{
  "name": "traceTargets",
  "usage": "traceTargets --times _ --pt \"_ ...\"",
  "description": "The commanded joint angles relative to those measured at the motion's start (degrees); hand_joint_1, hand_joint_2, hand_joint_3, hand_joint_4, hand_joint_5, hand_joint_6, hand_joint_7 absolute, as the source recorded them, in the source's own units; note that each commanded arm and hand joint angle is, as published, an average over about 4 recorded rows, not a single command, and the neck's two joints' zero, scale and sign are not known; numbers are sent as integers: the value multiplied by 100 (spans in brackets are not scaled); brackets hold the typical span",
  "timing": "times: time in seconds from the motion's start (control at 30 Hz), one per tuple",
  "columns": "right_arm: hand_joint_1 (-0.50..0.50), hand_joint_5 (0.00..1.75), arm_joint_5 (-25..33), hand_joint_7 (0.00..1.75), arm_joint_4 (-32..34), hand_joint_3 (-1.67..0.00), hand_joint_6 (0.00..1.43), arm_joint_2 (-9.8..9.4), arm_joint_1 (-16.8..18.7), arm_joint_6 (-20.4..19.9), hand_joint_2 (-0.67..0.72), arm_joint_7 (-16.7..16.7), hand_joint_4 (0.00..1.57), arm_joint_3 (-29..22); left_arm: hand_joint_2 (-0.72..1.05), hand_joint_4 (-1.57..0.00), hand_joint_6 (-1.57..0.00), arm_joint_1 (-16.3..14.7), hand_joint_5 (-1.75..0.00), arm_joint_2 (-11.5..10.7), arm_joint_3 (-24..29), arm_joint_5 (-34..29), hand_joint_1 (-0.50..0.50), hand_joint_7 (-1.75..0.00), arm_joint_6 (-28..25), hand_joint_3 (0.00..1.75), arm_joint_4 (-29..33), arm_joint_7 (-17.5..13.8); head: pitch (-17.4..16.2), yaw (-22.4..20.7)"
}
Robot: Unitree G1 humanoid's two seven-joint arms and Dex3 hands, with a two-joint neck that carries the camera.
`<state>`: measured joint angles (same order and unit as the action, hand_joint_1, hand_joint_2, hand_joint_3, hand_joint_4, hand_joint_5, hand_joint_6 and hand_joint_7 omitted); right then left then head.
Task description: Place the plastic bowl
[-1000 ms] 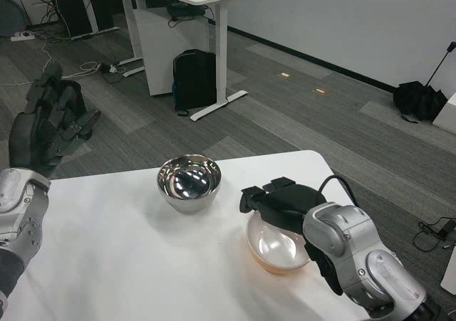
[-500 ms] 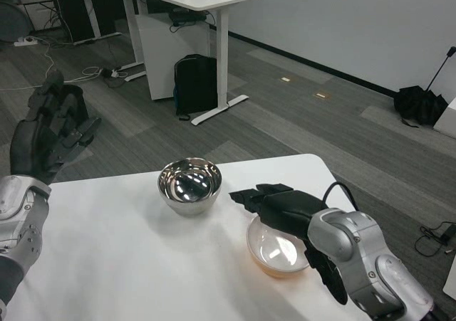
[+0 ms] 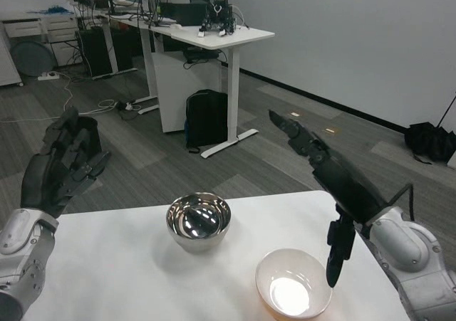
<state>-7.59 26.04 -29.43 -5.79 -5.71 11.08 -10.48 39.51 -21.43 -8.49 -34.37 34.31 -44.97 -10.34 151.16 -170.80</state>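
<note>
The plastic bowl, pale with an orange tint at its base, stands upright on the white table at the front right. Nothing holds it. My right hand is raised above and behind the bowl, fingers stretched out and together, thumb hanging down toward the bowl's right rim without touching it. My left hand is lifted at the far left, above the table's edge, fingers spread and empty.
A shiny steel bowl stands on the table left of and behind the plastic bowl. Beyond the table's far edge are a white desk, a black backpack and grey carpet.
My right hand has lifted off the plastic bowl and risen with fingers straightened; the bowl stays on the table. The camera has tilted upward, so the whole scene sits lower.
</note>
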Motion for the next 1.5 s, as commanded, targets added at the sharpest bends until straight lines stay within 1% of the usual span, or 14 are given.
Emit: traceTargets --times 0.03,0.1,0.13,0.23,0.3,0.5,0.7,0.9,1.03,1.17,1.23,1.33,1.47,1.5 --pt "-46 0 590 7 -314 0 0 123 -131 -734 65 -682 1 -110 87 0 -6 -23 0 -90 -2 -9 -50 -7 54 9 17 5 145 48" --pt "-46 0 1007 7 -675 0 0 282 -184 -1345 61 -1134 1 -101 87 0 -5 -23 0 -90 -6 -9 -50 -7 58 9 21 5 237 88" --pt "-46 0 1146 7 -853 0 0 350 -226 -1593 60 -1260 1 -90 87 0 -5 -23 0 -90 -4 -9 -50 -7 58 9 32 5 257 96" --pt "-46 0 1181 7 -1132 0 0 477 -336 -1899 60 -1350 0 -103 87 0 -5 -27 0 -90 -4 -9 -50 -7 58 9 76 5 428 103" --pt "-46 0 1111 7 -1264 0 0 548 -419 -1978 60 -1358 0 -121 87 0 -5 -27 0 -90 -4 -9 -50 -7 58 9 107 5 527 81" --pt "-46 0 1115 7 -1540 0 0 613 -678 -2154 60 -1376 0 -86 87 0 -5 -23 0 -72 -17 -18 -50 -7 54 9 112 5 676 -4" --pt "-46 0 1174 7 -1696 0 0 592 -810 -2198 60 -1380 0 -15 87 0 -5 -31 0 -46 -28 -9 -50 -7 56 9 136 5 722 -74" --pt "-48 0 1232 7 -1767 0 0 563 -836 -2224 60 -1380 0 48 87 0 -5 -108 0 -30 25 -9 -50 -7 58 9 265 5 845 -167" --pt "-46 0 1256 7 -1787 0 0 561 -836 -2242 60 -1380 0 64 87 0 -5 -132 0 -28 40 -9 -50 -7 58 9 314 5 873 -175" --pt "-46 0 1328 7 -1837 0 0 561 -836 -2283 53 -1380 0 114 87 0 -5 -139 0 -28 58 -9 -50 -7 58 9 399 5 913 -170" --pt "-46 0 1357 7 -1846 0 0 561 -836 -2294 53 -1380 0 132 87 0 -5 -137 0 -28 58 -9 -50 -7 58 9 426 5 926 -167" --pt "-49 0 1410 7 -1848 0 0 565 -834 -2308 53 -1376 0 147 89 0 -5 -139 0 -28 60 -11 -50 -7 58 9 461 5 953 -155" --pt "-46 0 1465 7 -1841 0 0 576 -828 -2332 53 -1372 0 163 87 0 -5 -157 0 -28 62 -11 -50 -7 58 9 498 5 969 -157" --pt "-47 0 1476 7 -1839 0 0 581 -826 -2341 53 -1372 0 165 87 0 -5 -170 0 -28 62 -9 -50 -7 56 9 511 5 971 -161"
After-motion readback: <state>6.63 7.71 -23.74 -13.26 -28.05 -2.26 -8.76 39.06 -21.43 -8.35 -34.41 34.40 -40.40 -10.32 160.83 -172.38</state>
